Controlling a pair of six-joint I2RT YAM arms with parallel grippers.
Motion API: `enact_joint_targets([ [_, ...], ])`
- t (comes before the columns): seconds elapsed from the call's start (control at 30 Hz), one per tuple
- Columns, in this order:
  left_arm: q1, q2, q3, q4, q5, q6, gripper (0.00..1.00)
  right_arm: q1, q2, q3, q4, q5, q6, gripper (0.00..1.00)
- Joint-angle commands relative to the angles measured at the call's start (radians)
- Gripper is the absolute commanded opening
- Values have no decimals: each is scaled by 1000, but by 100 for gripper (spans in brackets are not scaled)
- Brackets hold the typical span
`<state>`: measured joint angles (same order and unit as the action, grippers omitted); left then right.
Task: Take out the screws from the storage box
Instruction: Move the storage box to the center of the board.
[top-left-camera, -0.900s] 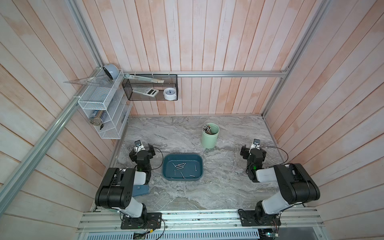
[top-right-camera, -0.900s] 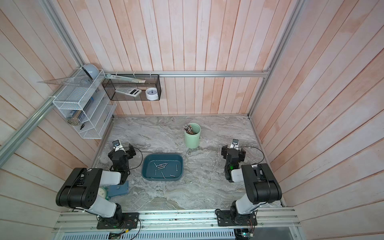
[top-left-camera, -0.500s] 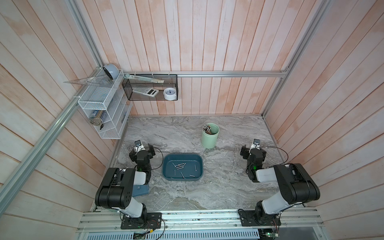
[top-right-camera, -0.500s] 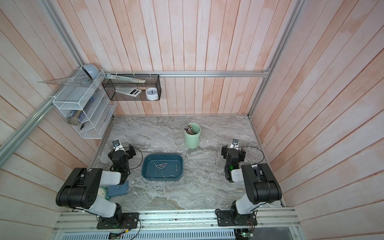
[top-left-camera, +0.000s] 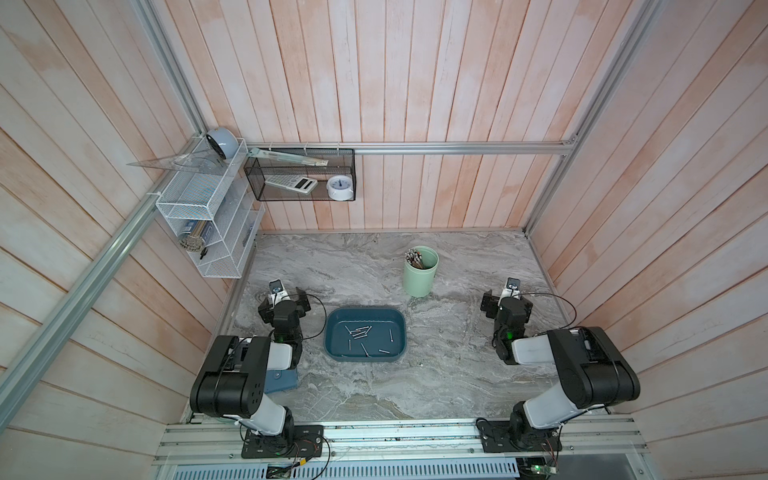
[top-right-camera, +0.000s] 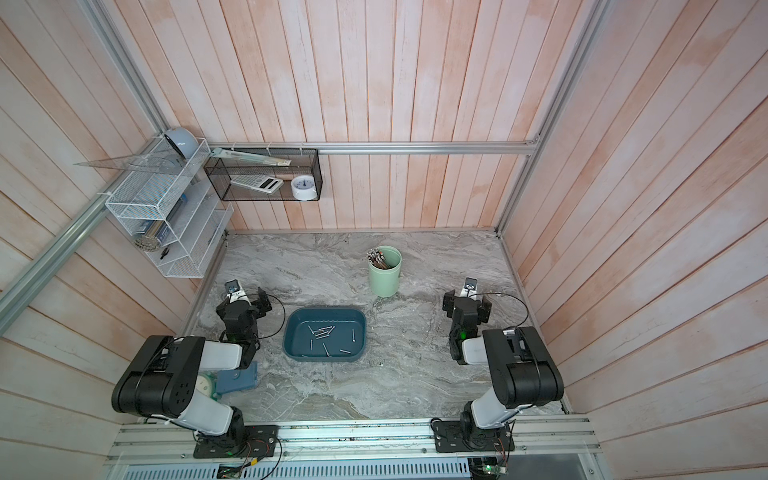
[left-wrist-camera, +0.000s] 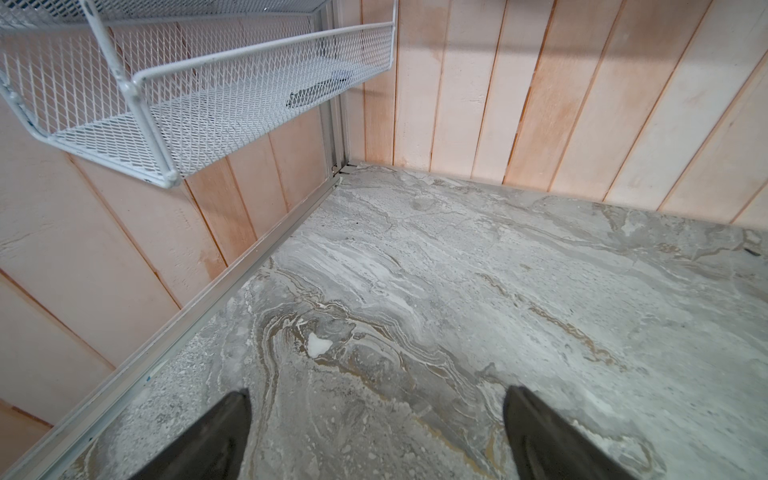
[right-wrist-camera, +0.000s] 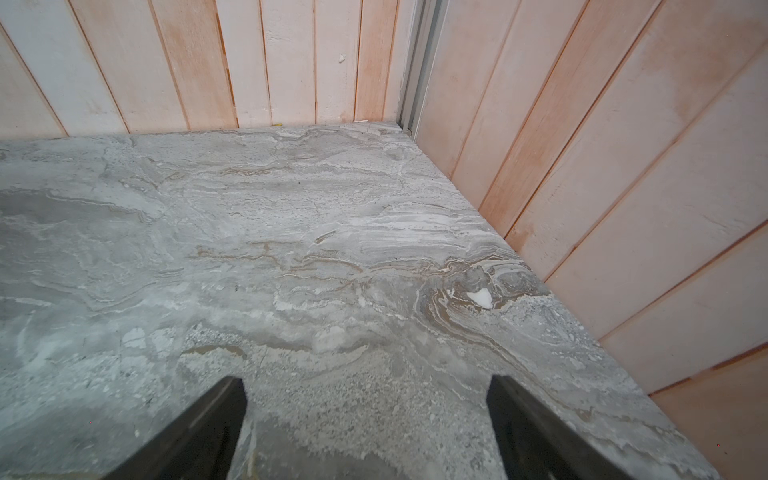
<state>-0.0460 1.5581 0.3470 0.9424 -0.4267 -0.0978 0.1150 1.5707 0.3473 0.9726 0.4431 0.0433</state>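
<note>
Plainly, the work has not begun, and neither arm is reaching. The grey marbled desk (top-left-camera: 449, 374) carries the lot. Biggest on it are the two arms (top-left-camera: 582, 365), folded low at the near corners. The left gripper (top-left-camera: 284, 301) sits by the left edge and the right gripper (top-left-camera: 507, 303) by the right edge, both pointing toward the far edge. Each stands wide and empty; the wrist views show only bare desk between the dark fingers (left-wrist-camera: 208, 440). Next, the storage box (top-left-camera: 398, 322), a shallow teal tray, lies flat between the arms. It is left of the desk's middle, near the left arm and well apart from the right. A pale green cup (top-left-camera: 420, 278) holding brownish sticks (top-left-camera: 414, 257) stands beyond it toward the far edge. Smallest, the screws (top-left-camera: 359, 331) all lie flat on the box floor, some in a loose cluster toward its far side, others single nearer its near wall.

I judge the step in hand to be the first reach. The left gripper is nearer; it would need to swing over the rim, come down on a lone screw and narrow across the thin shank. Set against the earlier top views, I find no change: arms, box and screws sit as they did.
</note>
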Motion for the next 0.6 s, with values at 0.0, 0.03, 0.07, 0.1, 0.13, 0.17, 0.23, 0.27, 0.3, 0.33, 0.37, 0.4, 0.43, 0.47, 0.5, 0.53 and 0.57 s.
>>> enact_joint_targets([
  [0.0, 5, 5, 11, 21, -1, -5, 100, -6, 2, 12, 7, -6, -4, 98],
  [0.03, 5, 5, 12, 18, 0, -6, 100, -6, 1, 12, 6, -5, -5, 98],
  [0.07, 5, 6, 12, 19, -1, -6, 100, -6, 2, 12, 6, -6, -5, 98],
  [0.1, 5, 6, 11, 18, -1, -5, 100, -5, 1, 11, 8, -6, -4, 98],
  [0.13, 5, 6, 9, 21, -1, -6, 100, -6, 1, 10, 8, -6, -4, 98],
  [0.17, 5, 5, 10, 22, -1, -5, 100, -5, 0, 5, 16, -5, -6, 98],
  [0.23, 5, -2, -22, 73, -42, -19, 100, 9, -9, -23, 68, -8, -24, 98],
  [0.27, 5, -17, -60, 123, -40, -25, 100, 32, -32, -44, 95, 26, -46, 98],
  [0.3, 3, -29, -100, 203, -17, -13, 100, 45, -63, -68, 123, 44, -60, 98],
  [0.33, -6, -42, -149, 284, -9, 7, 100, 68, -101, -89, 138, 81, -80, 98],
  [0.37, -29, -77, -194, 347, -37, 24, 100, 101, -150, -105, 142, 126, -111, 98],
  [0.4, -49, -113, -221, 369, -88, 26, 100, 124, -201, -112, 129, 152, -133, 98],
  [0.43, -88, -171, -236, 347, -199, 25, 100, 141, -267, -114, 85, 168, -138, 98],
  [0.47, -130, -253, -219, 242, -337, 13, 100, 148, -341, -108, 10, 180, -118, 98],
  [0.5, -149, -329, -175, 71, -414, -32, 100, 151, -418, -97, -89, 204, -74, 98],
  [0.53, -147, -420, -96, -210, -466, -181, 100, 149, -518, -69, -247, 241, 5, 98],
  [0.57, -130, -481, 4, -510, -433, -248, 100, 141, -613, -25, -465, 273, 110, 98],
])
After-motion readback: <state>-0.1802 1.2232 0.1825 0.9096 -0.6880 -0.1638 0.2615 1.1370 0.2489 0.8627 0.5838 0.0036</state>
